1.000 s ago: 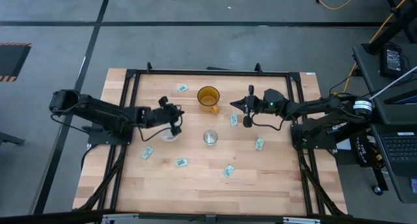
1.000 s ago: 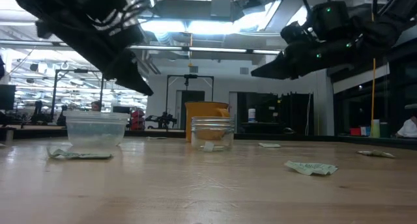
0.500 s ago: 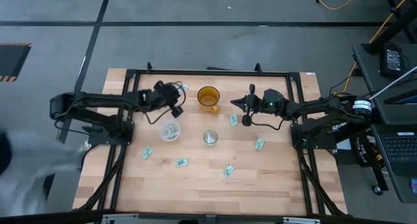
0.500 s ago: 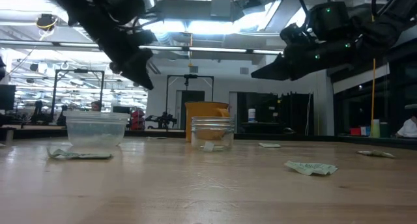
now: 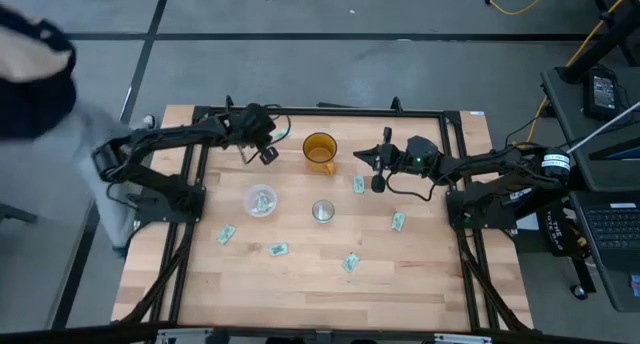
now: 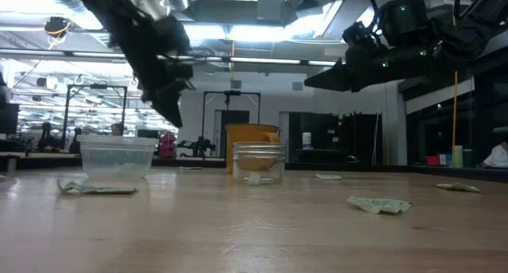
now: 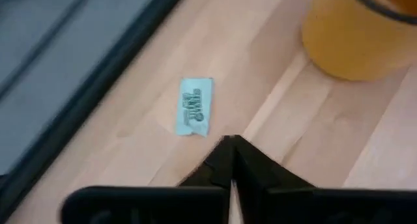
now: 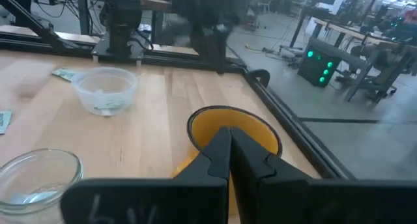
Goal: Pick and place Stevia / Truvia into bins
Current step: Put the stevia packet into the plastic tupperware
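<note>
Pale green and white Truvia sachets lie flat on the wooden table: one (image 7: 195, 114) just ahead of my left gripper, others (image 5: 226, 234) (image 5: 278, 250) (image 5: 350, 262) toward the near side, and two (image 5: 398, 221) (image 5: 358, 184) at the right. The clear plastic cup (image 5: 261, 200) has a sachet lying in it. The smaller clear glass jar stands beside it. My left gripper (image 7: 229, 140) hangs shut and slanting down above the table's far left part, left of the orange mug. My right gripper (image 8: 229, 129) is shut and about level, just right of the mug.
The amber-orange mug (image 5: 320, 149) stands between the two grippers at the far middle. A black frame rail (image 7: 78, 94) runs along the table's edge close to the far sachet. A blurred person (image 5: 40, 54) is beside the table's far left corner.
My left gripper, shut throughout, has swung from above the clear cup toward the table's far edge, keeping its height. It now hangs near the sachet left of the mug. A person has moved along the table's left side toward the far corner.
</note>
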Tool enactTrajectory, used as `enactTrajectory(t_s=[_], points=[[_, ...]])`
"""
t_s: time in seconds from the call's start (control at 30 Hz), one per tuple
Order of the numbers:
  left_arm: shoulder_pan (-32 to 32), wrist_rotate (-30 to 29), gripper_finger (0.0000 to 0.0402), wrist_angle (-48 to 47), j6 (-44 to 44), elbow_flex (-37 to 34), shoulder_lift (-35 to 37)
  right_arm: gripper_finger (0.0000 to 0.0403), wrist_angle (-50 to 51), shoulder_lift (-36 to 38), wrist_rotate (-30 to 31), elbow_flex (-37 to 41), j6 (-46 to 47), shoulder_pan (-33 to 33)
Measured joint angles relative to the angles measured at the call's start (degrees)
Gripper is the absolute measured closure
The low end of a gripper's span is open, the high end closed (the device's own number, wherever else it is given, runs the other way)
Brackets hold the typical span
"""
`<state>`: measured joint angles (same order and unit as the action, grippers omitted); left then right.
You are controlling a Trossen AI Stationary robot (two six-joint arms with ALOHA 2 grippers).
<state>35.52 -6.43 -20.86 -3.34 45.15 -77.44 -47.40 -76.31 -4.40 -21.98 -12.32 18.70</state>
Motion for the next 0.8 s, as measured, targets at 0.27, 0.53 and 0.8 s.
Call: enactTrajectory(t_s=[0.27,0.53,0.8], points=[[5.74,6.0,0.04,-7.19,-5.26,10.63,-11.89,0.0388,-0.13,0.0,0.0,0.0,0.17,2.06],[7.12,6.02,0.0389,-13.19,-5.42,18.12,-15.99,0.0378,0.26,0.0,-0.11,-0.02,1.73,3.48],[6.68,5.42,0.0329,-13.66,-6.9,18.18,-16.11,0.0377,1.77,0.0,-0.12,-0.04,1.64,3.48]])
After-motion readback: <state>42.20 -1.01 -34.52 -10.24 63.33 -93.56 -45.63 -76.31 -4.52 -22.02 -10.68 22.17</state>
